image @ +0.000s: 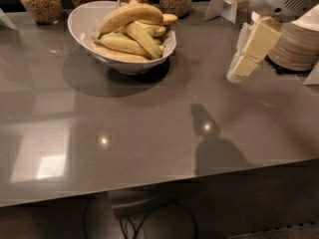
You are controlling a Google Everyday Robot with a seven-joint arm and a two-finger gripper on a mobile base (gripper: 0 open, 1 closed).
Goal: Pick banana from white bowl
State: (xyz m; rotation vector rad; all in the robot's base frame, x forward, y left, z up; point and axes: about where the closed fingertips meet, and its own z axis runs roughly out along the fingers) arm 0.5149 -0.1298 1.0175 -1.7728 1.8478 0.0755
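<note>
View across a grey glossy surface. Far left: the white bowl stands on the surface, filled with a heap of yellow bananas. The banana, the longest and thickest of them, lies on top of the heap, gently curved, running from the bowl's left side up toward its far right rim; shorter bananas lie beneath and beside it. Right: the claw, with cream-coloured pads on a white arm, hangs tilted above the surface, tip pointing down and to the left, well apart from the bowl and holding nothing; whether it is wide or narrow cannot be told. Its shadow falls on the surface nearer the viewer. Just to the right of the claw is a stack of off-white disposable bowls. Along the far edge stand glass jars of dry goods. Dark cables show below the near edge.
</note>
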